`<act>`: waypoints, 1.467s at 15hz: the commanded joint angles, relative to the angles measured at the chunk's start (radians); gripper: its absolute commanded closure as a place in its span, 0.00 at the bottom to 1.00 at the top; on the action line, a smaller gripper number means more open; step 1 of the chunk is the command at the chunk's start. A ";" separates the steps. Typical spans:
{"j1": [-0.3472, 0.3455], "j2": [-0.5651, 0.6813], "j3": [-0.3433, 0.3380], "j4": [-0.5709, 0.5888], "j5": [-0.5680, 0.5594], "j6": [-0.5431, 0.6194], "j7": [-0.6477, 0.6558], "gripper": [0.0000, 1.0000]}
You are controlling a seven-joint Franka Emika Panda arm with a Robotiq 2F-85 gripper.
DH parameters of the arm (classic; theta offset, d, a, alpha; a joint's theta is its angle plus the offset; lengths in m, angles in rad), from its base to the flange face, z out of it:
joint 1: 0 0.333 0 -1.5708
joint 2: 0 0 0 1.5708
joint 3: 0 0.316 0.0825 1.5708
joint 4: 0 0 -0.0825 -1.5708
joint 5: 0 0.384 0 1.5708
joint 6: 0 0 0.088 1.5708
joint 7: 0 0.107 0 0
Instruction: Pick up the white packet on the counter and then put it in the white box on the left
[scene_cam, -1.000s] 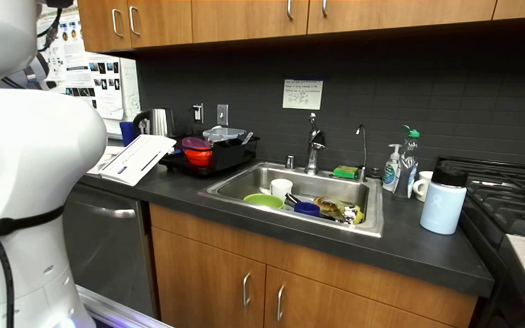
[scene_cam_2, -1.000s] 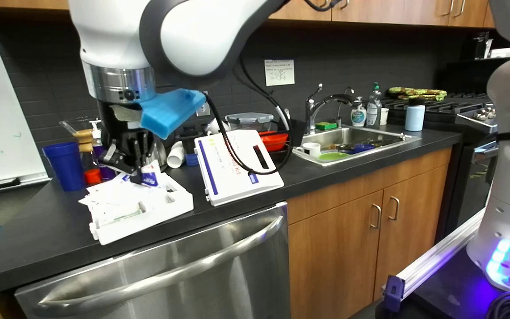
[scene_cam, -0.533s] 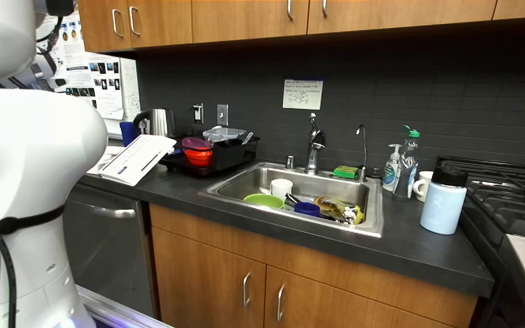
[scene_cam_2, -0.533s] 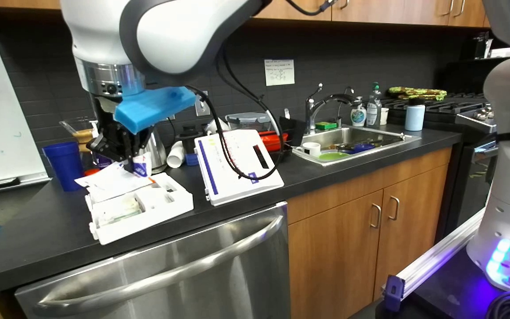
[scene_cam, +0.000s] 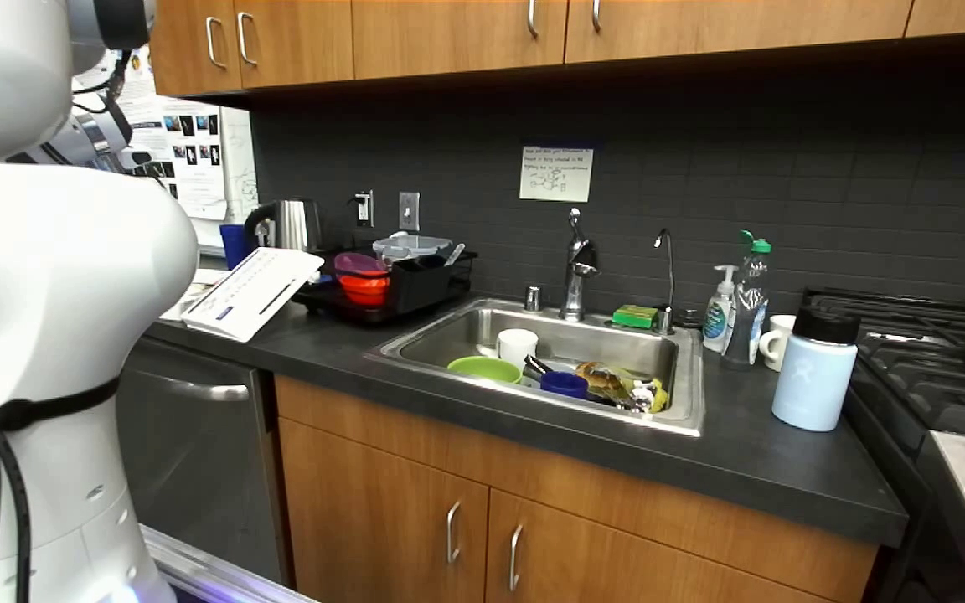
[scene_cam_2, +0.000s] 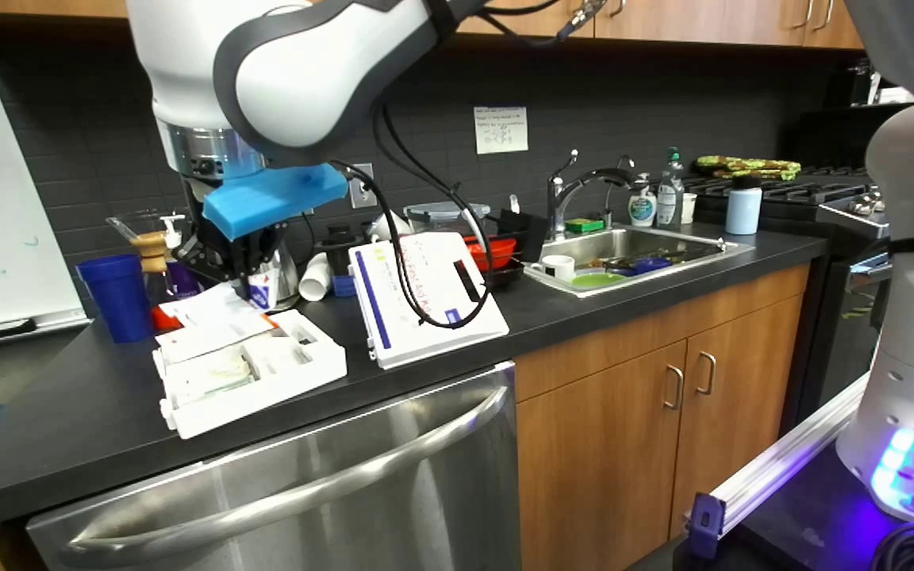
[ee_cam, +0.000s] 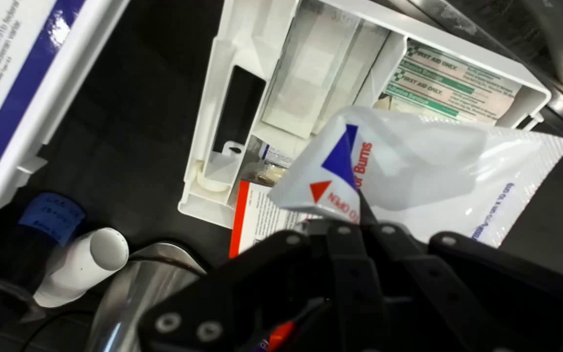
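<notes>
White packet [ee_cam: 433,161] in claw [ee_cam: 366,222], partly over open box [ee_cam: 249,34] w/ bandage pkts [ee_cam: 433,83].

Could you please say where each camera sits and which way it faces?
An exterior view: beside the arm, which fills its left edge, facing the sink.
An exterior view: before the dishwasher, facing the white box; arm and gripper show.
Wrist view: arm-mounted, looking down past the gripper at the white packet.
Both exterior views share sink and arm.

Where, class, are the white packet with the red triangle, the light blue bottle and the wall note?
White packet [ee_cam: 425,164]: wrist view, middle of its face.
Light blue bottle [scene_cam: 815,381]: in an exterior view, on its body.
Wall note [scene_cam_2: 501,130]: in an exterior view, centre of its sheet.
</notes>
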 commanded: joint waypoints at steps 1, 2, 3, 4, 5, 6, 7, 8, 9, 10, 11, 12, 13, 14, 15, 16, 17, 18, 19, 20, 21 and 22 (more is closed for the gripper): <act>0.030 0.051 -0.031 0.072 0.014 -0.033 0.017 0.99; 0.035 0.065 -0.035 0.083 0.014 -0.037 0.017 0.99; 0.041 0.074 -0.039 0.091 0.015 -0.043 0.018 0.99; 0.047 0.083 -0.044 0.092 0.011 -0.044 0.021 0.99; 0.052 0.091 -0.047 0.098 0.013 -0.048 0.020 0.99; 0.057 0.101 -0.053 0.090 0.009 -0.048 0.019 0.99; 0.060 0.108 -0.055 0.089 0.015 -0.054 0.016 0.99; 0.061 0.112 -0.055 0.089 0.022 -0.059 0.012 0.99; 0.065 0.117 -0.061 0.092 0.020 -0.058 0.012 0.99; 0.069 0.117 -0.064 0.096 0.019 -0.057 0.013 0.99; 0.070 0.118 -0.068 0.097 0.017 -0.052 0.012 0.99; 0.071 0.120 -0.069 0.101 0.020 -0.053 0.010 0.99; 0.072 0.119 -0.071 0.102 0.020 -0.052 0.010 0.99; 0.073 0.121 -0.073 0.104 0.020 -0.052 0.010 0.99; 0.074 0.121 -0.073 0.107 0.021 -0.053 0.006 0.99; 0.074 0.123 -0.074 0.110 0.022 -0.052 0.004 0.99; 0.074 0.124 -0.074 0.111 0.022 -0.051 0.003 0.85; 0.073 0.124 -0.073 0.112 0.023 -0.050 -0.003 0.72; 0.073 0.124 -0.072 0.112 0.020 -0.044 -0.011 0.67; 0.075 0.124 -0.073 0.112 0.016 -0.042 -0.014 0.60; 0.075 0.123 -0.073 0.111 0.015 -0.041 -0.016 0.55; 0.076 0.124 -0.074 0.112 0.014 -0.042 -0.017 0.49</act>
